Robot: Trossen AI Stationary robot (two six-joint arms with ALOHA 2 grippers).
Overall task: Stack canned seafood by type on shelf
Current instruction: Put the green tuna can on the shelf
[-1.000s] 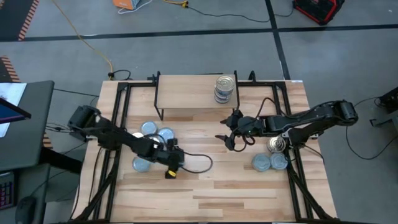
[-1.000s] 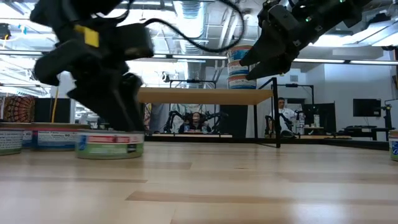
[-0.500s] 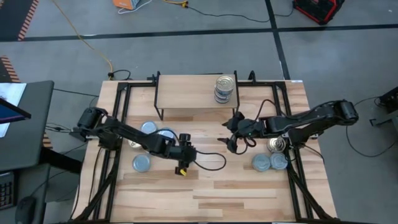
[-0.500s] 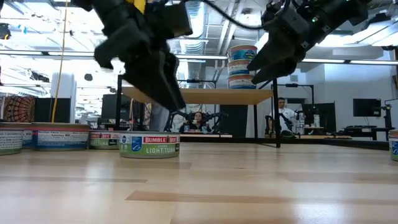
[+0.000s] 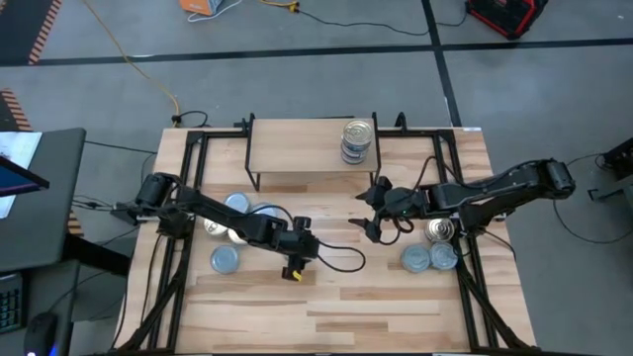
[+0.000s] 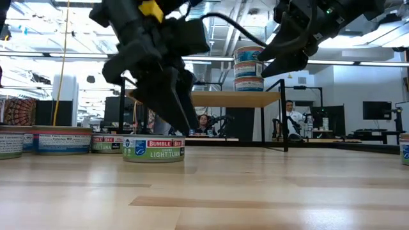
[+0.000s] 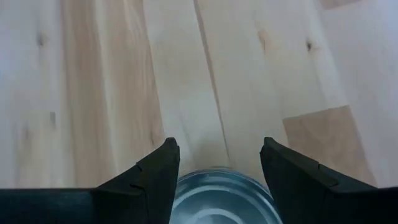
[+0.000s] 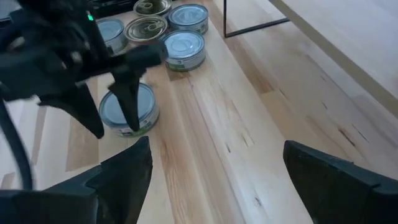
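Observation:
The shelf [image 5: 297,148] stands at the table's far side, with a stack of tins [image 5: 357,140] on its right end. My left gripper [image 5: 305,247] is at mid-table, part open just above a blue-topped tuna tin [image 8: 134,102] that also shows in the low view [image 6: 153,149]. More tins [image 5: 235,204] lie in a cluster on the left, and three tins [image 5: 427,257] lie on the right. My right gripper [image 5: 370,223] hangs open above the table right of centre, touching nothing. My left gripper has its two fingers over the tin's top. The fingers [image 6: 180,121] come from above, slanting toward the table's right. The tin sits flat, top up, with its base on the tabletop.
Black frame rails [image 5: 188,188] run along both sides of the tabletop. A loose black cable [image 5: 341,262] loops beside the left gripper. Bare wood lies along the near half of the table [image 5: 336,307]. People sit in the room beyond the table [image 6: 291,118].
My left gripper has gone toward the table's right edge, away from the left cluster, and rolled a little. The tin below its fingers has slid along the tabletop with it, staying flat.

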